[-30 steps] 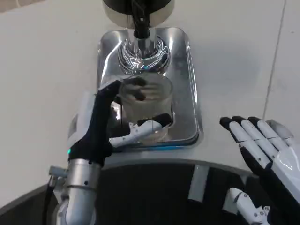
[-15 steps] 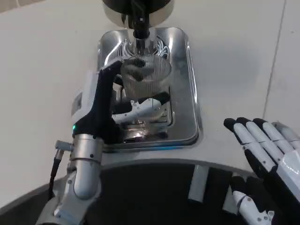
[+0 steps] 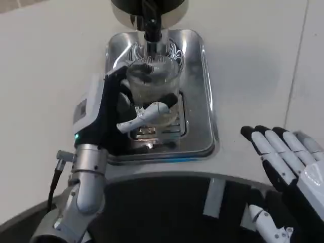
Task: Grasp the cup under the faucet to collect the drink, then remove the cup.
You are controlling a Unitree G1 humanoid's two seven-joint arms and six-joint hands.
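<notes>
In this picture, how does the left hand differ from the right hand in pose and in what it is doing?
The left hand is wrapped around the clear cup and holds it on the metal drip tray under the faucet; the right hand holds nothing. The left hand's fingers curl around the cup, while the right hand's fingers lie straight and apart. The left hand is over the tray; the right hand is beside it, over the white table. Both have white and black fingers.
</notes>
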